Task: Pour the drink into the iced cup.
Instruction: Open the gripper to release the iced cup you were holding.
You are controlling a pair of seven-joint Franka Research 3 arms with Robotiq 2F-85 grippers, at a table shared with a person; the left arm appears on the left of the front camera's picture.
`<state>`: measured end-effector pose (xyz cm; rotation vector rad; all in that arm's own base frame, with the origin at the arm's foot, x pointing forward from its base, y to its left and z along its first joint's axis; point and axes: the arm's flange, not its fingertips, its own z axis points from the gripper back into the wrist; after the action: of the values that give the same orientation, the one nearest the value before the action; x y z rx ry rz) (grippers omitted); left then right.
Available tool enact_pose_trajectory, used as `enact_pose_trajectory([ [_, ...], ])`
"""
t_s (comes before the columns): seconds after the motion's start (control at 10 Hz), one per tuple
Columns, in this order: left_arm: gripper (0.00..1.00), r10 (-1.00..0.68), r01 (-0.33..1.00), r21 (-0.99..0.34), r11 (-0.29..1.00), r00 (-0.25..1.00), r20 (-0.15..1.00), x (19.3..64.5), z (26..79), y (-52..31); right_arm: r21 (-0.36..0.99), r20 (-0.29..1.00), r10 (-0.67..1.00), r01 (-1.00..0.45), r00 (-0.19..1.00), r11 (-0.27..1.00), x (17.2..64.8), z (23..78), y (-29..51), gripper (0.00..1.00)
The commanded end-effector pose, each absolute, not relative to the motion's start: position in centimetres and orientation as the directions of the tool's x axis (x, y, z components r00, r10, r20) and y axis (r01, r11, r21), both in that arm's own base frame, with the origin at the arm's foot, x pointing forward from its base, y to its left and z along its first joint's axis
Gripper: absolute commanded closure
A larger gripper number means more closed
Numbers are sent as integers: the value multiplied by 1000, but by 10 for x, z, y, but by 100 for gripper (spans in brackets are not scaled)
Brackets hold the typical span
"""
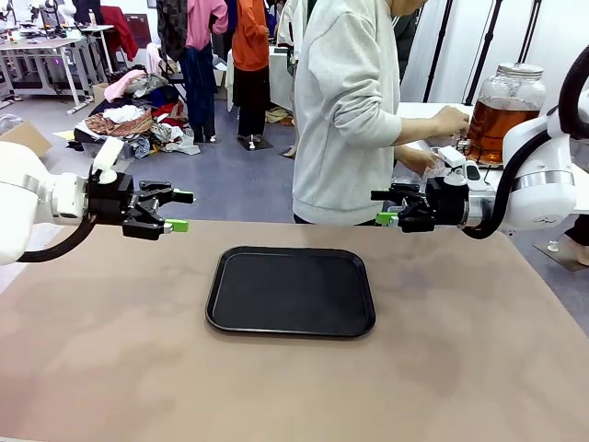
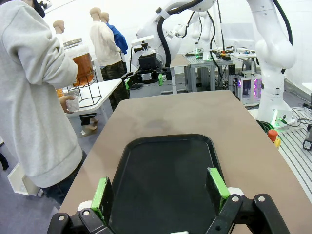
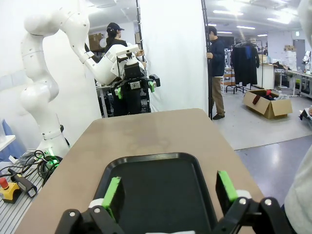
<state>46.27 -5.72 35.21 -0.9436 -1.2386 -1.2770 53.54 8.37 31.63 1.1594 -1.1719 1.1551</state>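
Two open pincers over a bare black tray.

Left pincer and right pincer wide open, holding nothing, up above the brown worktop on each side of the flat black plastic tray. Tea-brown drink inside the big round glass jar, far right, by the person's hand.

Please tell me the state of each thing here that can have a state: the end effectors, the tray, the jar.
Left end effector: open, holding nothing.
Right end effector: open, holding nothing.
Tray: flat on the table, nothing on it.
Jar: upright on a side table, lid on, partly full of drink.
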Motion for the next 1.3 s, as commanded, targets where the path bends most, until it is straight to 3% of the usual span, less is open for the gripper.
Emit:
enact_pose_trajectory([
  [0.0, 0, -161, 984, 138, 113, -119, 980, 462, 353, -57, 41, 999, 33, -998, 42, 51, 536, 319, 84, 0],
  [1.2, 0, -161, 984, 138, 113, -119, 980, 462, 353, -57, 41, 999, 33, -998, 42, 51, 536, 319, 84, 0],
])
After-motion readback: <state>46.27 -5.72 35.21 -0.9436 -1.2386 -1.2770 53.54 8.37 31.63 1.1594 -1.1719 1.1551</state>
